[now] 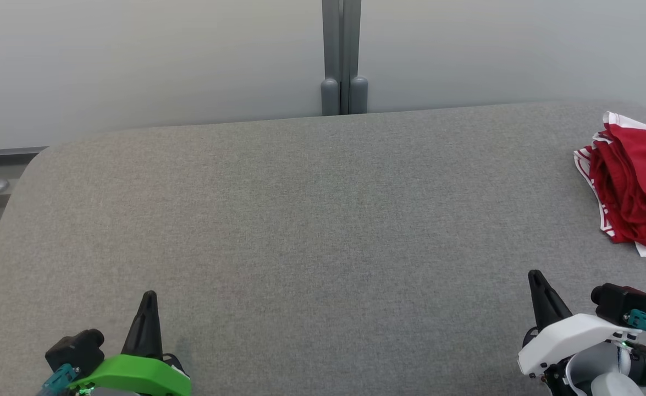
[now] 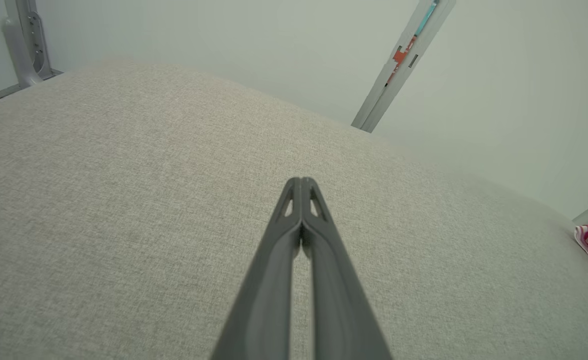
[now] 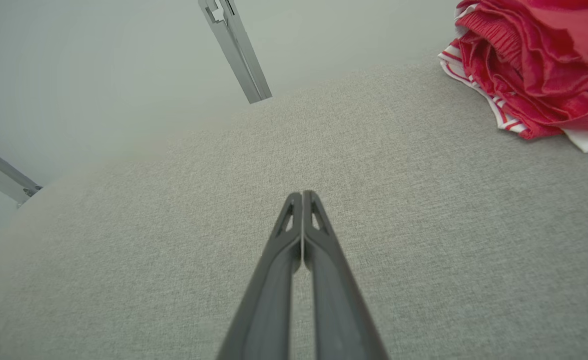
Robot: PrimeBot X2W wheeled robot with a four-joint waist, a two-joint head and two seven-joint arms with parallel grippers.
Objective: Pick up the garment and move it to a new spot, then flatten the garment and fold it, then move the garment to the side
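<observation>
Though crumpled in a heap, red garment (image 1: 633,181), white-striped trim.

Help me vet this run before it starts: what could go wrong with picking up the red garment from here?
1. The garment lies bunched near the right edge of the table; a nudge might push it off.
2. Both the right gripper and the left gripper are shut, so reaching in unopened would likely shove the cloth.
3. Its folds are layered, so a pinch may catch several.
</observation>
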